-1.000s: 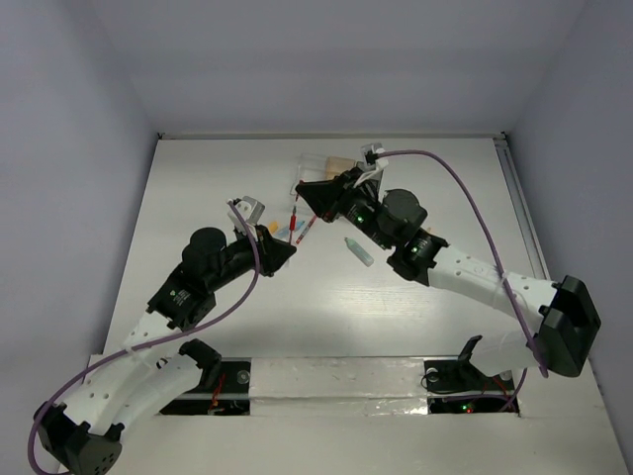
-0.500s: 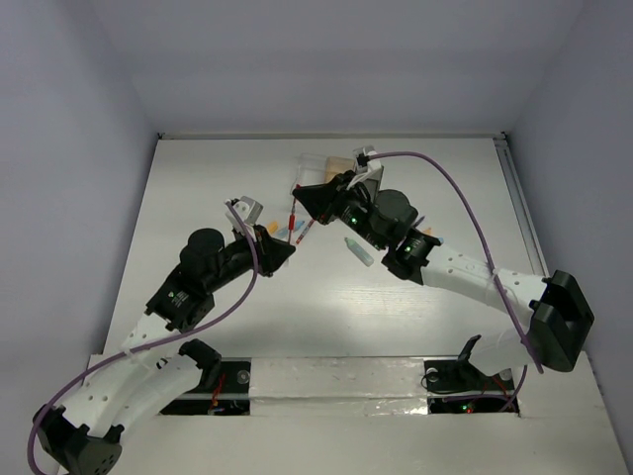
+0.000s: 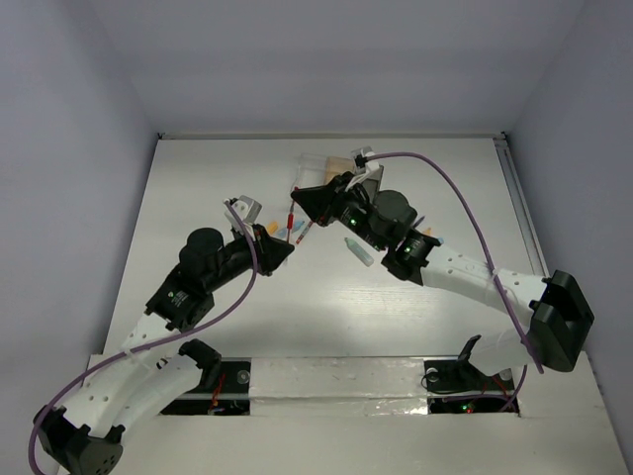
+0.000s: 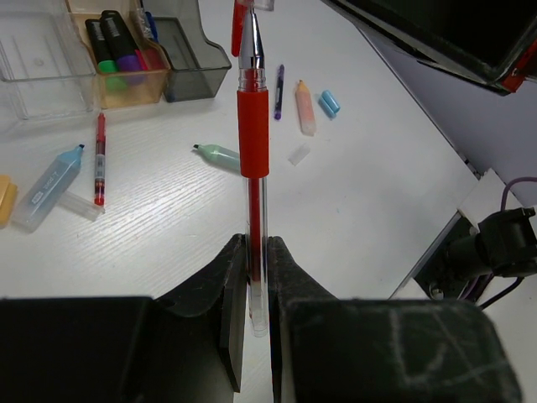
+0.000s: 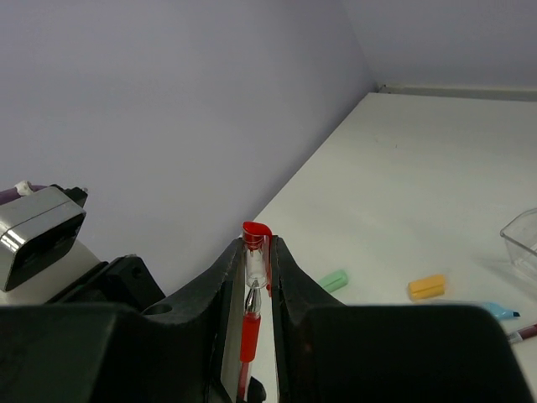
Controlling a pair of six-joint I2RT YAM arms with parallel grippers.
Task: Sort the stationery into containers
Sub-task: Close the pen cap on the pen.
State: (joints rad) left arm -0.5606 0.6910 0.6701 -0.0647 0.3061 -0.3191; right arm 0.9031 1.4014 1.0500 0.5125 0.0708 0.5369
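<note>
Robotics lab bench cell. Boxed in on three sides by plain pale-lilac walls (image 3: pixel 59 198), with bare white table (image 3: pixel 198 178) as work surface. Two black-and-white arms bolted at near edge: left arm (image 3: pixel 203 262), right arm (image 3: pixel 465 272). Purple cables (image 3: pixel 465 188) looping from wrists, green status lights (image 3: pixel 348 220) on joints, clear tape strip (image 3: pixel 336 381) along front edge, wiring under mounts

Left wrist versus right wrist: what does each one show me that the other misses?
Only left wrist: the left end effector clamping the clear barrel of the red pen, markers in the tan-orange box, and the grey box. Only right wrist: the right end effector closed on the pen cap. Both: the red pen, metal tip exposed, stretched between the two arms.
</note>
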